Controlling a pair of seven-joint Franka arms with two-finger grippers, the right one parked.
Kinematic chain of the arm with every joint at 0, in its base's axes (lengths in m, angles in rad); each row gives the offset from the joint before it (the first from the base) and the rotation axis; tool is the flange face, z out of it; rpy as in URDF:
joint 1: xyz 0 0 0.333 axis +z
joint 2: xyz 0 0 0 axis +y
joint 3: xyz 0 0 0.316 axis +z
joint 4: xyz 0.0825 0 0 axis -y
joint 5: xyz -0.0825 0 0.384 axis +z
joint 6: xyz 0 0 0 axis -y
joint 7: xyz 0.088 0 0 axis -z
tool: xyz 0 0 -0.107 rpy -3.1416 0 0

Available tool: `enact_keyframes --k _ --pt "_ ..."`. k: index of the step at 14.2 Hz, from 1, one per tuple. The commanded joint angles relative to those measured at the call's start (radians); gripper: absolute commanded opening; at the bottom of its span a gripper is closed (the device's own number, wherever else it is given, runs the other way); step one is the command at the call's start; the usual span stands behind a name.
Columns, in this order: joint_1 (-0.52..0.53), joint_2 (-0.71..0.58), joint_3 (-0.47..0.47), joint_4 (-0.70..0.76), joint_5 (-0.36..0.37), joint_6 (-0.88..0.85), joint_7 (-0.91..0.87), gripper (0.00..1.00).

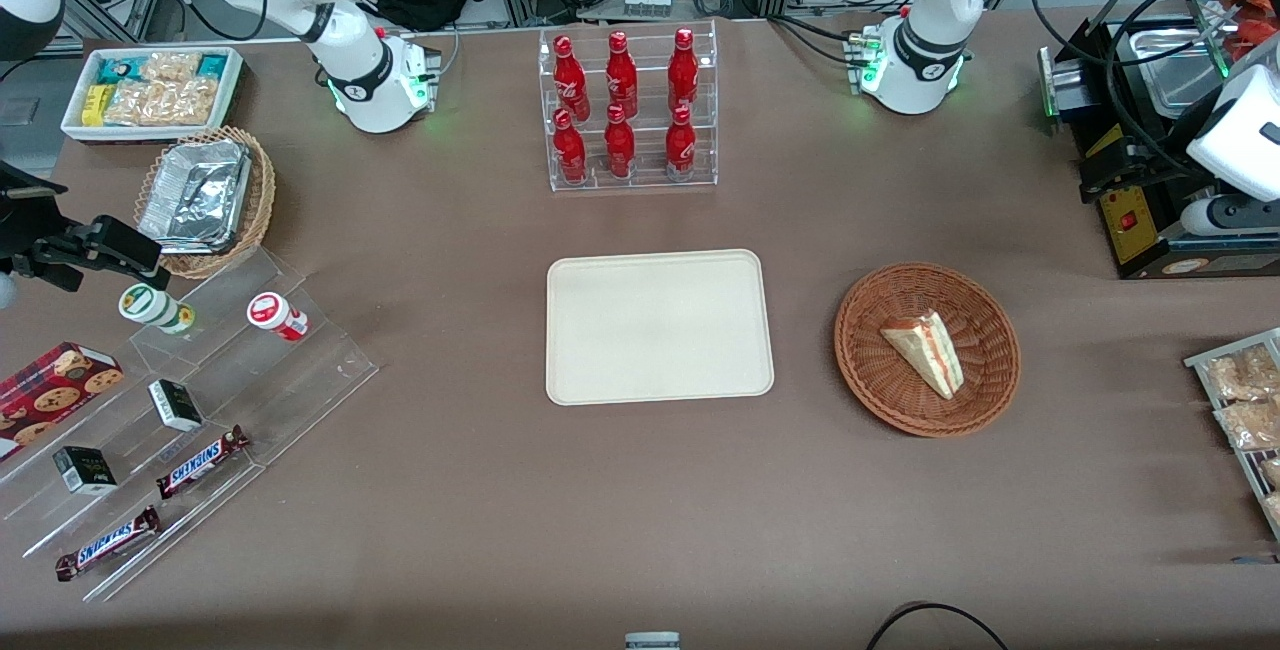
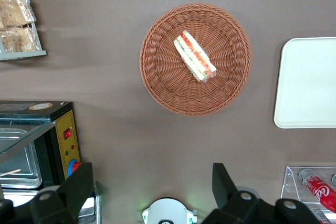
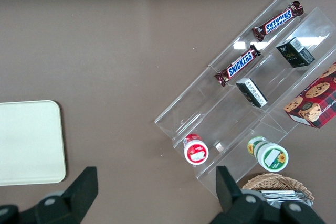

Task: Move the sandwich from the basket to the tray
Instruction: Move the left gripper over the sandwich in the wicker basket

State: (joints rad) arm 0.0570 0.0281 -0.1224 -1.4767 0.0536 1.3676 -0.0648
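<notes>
As the left arm hangs high, its gripper [image 2: 152, 188]: fingers [image 2: 79, 182] spread wide apart, holding nothing, above bare table, farther from the front camera than the basket.
Sandwich [image 1: 925, 350] [image 2: 195, 56]: lies on its side inside the basket, roughly at its middle, filling layers showing along one edge.
Basket [image 1: 868, 375] [image 2: 157, 80]: middle height of the front view, toward the working arm's end of the table, beside the tray but apart from it.
Tray [image 1: 660, 325] [image 2: 310, 82]: centre of the front view, flat on the table, nothing on it.
Bottle rack [image 1: 630, 110]: upper middle of the front view, six red bottles in two rows, farther from the front camera than the tray.
Black appliance [image 1: 1140, 220] [image 2: 58, 145]: near the basket, at the working arm's end.
</notes>
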Motion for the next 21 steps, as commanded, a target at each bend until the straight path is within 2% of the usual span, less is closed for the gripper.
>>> enact_keyframes --k 1,5,10,14,17,21 --pt "0.003 -0.002 0.000 0.026 -0.009 -0.032 0.014 1.00" --pt "0.001 0.016 -0.002 -0.048 -0.009 0.003 0.007 1.00" --pt "-0.003 0.007 -0.011 -0.367 -0.020 0.325 -0.025 1.00" --pt "-0.005 0.000 -0.077 -0.595 -0.024 0.646 -0.284 1.00" --pt "-0.006 0.012 -0.085 -0.733 -0.024 0.882 -0.414 1.00" --pt "-0.009 0.084 -0.103 -0.761 -0.024 0.997 -0.553 1.00"
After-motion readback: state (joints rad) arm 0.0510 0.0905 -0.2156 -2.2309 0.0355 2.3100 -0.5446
